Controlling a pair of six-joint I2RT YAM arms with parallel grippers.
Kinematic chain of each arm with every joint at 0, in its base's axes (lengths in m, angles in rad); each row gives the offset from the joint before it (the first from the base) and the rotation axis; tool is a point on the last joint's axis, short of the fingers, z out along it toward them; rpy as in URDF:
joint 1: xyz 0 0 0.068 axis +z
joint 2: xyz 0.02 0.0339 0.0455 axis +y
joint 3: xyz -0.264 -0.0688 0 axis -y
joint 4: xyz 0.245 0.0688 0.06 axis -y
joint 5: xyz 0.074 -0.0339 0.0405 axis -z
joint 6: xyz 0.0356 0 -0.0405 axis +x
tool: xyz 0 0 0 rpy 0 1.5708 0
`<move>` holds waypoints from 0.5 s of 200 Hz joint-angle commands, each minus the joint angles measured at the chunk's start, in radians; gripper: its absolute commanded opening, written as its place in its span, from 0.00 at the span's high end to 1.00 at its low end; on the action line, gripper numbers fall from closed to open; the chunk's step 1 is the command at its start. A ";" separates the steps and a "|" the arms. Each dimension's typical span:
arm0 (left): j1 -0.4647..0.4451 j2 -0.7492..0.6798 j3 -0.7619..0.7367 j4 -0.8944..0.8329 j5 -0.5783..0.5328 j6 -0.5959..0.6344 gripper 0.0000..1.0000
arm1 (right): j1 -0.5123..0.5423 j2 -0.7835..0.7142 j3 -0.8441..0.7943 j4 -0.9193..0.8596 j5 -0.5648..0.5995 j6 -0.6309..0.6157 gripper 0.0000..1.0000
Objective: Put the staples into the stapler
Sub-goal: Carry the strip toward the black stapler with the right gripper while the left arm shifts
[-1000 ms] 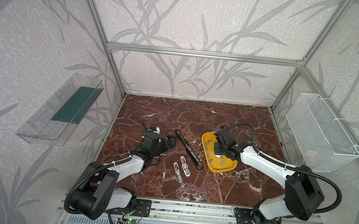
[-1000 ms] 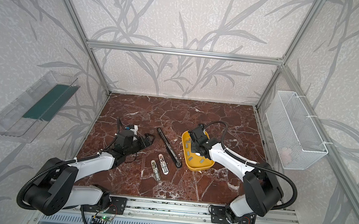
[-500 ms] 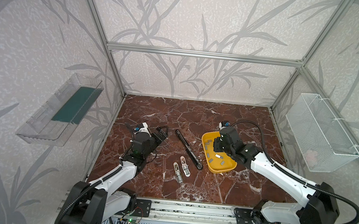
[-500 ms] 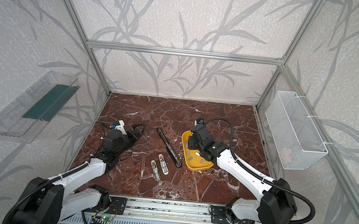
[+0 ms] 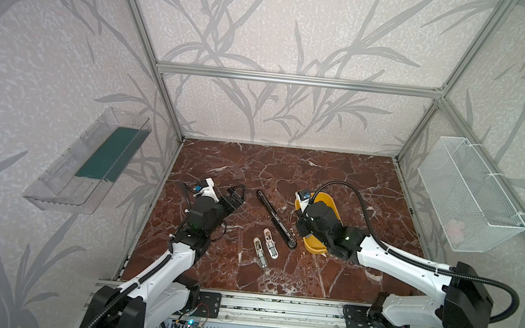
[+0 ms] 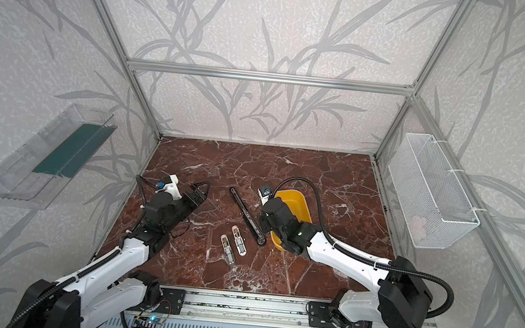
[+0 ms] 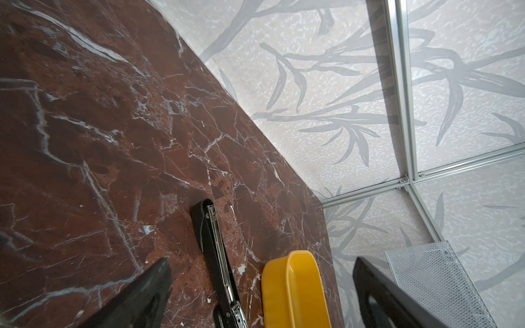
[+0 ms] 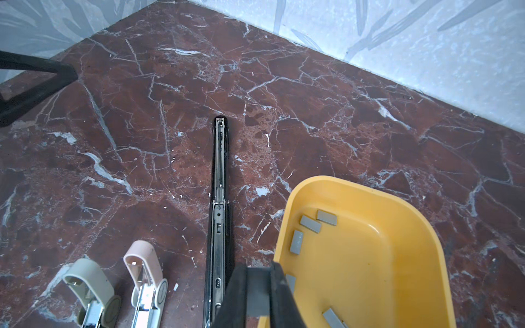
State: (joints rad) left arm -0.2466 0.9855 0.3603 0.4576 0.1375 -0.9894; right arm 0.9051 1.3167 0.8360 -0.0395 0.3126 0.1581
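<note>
Now, in both top views the left gripper (image 5: 237, 195) has drawn back from the stapler (image 5: 277, 219) and hangs wide open off its far end. The right arm (image 5: 377, 253) has risen out of the tray (image 5: 312, 249), and its wrist hides the claw from above. From the left wrist we see both fingers (image 7: 136, 295) spread with nothing between them, and the stapler (image 7: 214, 250) and tray (image 7: 289, 284) lie ahead side by side. From the right wrist the right gripper (image 8: 257, 272) is closed, and a grey strip (image 8: 257, 305) looks pinched between its fingers. The other staples (image 8: 310, 223) lie loose inside the tray (image 8: 355, 184). We judge the pick done and the insertion next. The stapler (image 8: 220, 176) lies open with its metal channel up, just beside the tray rim, so the carry is short but the rim crowds that side. Two mini staplers (image 8: 142, 272) sit beside its near end on the other side. Bare marble (image 8: 312, 99) toward the wall gives us the freest approach, and the left gripper stays clear of it.
</note>
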 commanded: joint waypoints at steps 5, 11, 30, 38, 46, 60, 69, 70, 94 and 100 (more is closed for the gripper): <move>0.001 0.037 0.017 0.018 -0.031 0.030 0.01 | 0.000 0.025 0.077 0.021 -0.037 -0.085 0.98; 0.000 0.040 0.021 0.014 -0.024 0.031 0.01 | 0.000 0.044 0.104 0.007 -0.065 -0.096 0.98; 0.000 0.046 0.021 0.010 -0.004 0.029 0.01 | -0.001 0.104 0.145 -0.012 -0.173 -0.141 0.97; -0.001 0.049 0.020 0.010 -0.003 0.023 0.01 | 0.000 0.129 0.156 -0.028 -0.200 -0.155 0.97; -0.001 0.052 0.020 0.014 -0.003 0.014 0.01 | -0.001 0.151 0.172 -0.057 -0.220 -0.160 0.98; -0.001 0.057 0.026 0.021 0.006 0.012 0.01 | -0.003 0.176 0.207 -0.121 -0.257 -0.197 1.00; 0.000 0.059 0.029 0.019 0.012 0.011 0.01 | -0.004 0.180 0.218 -0.158 -0.241 -0.198 1.00; 0.000 0.059 0.029 0.019 0.013 0.011 0.01 | -0.004 0.180 0.219 -0.161 -0.240 -0.197 1.00; 0.000 0.052 0.031 0.009 0.014 0.007 0.01 | -0.006 0.147 0.192 -0.179 -0.261 -0.182 1.00; 0.000 0.050 0.031 0.006 0.016 0.008 0.01 | -0.006 0.133 0.183 -0.187 -0.268 -0.174 1.00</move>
State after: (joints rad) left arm -0.2466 1.0397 0.3603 0.4564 0.1452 -0.9794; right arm 0.9035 1.4948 1.0214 -0.1600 0.0917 -0.0093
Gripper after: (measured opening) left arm 0.993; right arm 0.144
